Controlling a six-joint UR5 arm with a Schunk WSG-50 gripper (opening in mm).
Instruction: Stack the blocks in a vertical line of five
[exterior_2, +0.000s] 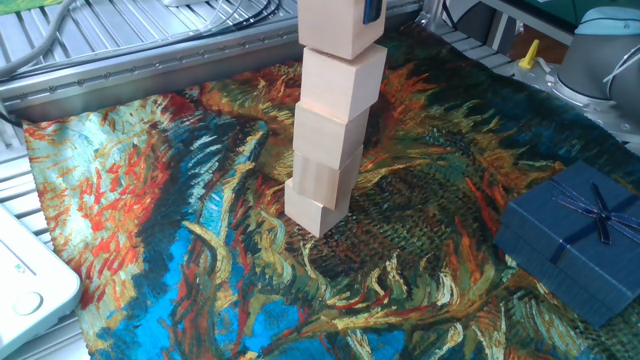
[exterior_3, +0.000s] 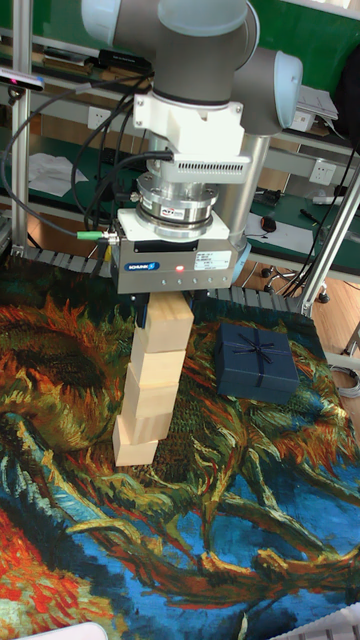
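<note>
Five blocks (exterior_3: 148, 380) stand in one leaning column near the centre of the painted cloth (exterior_2: 180, 250) on the surface. The tool (exterior_3: 170, 300) sits over the top block (exterior_2: 338, 25); fingers mostly hidden, so grip state cannot be told. Gift box (exterior_2: 575, 240) lies well apart at 4 o'clock. Judgement: aligning step. Once aligned, open slowly, lift straight up, no sideways drag; the stack is offset and may topple.
</note>
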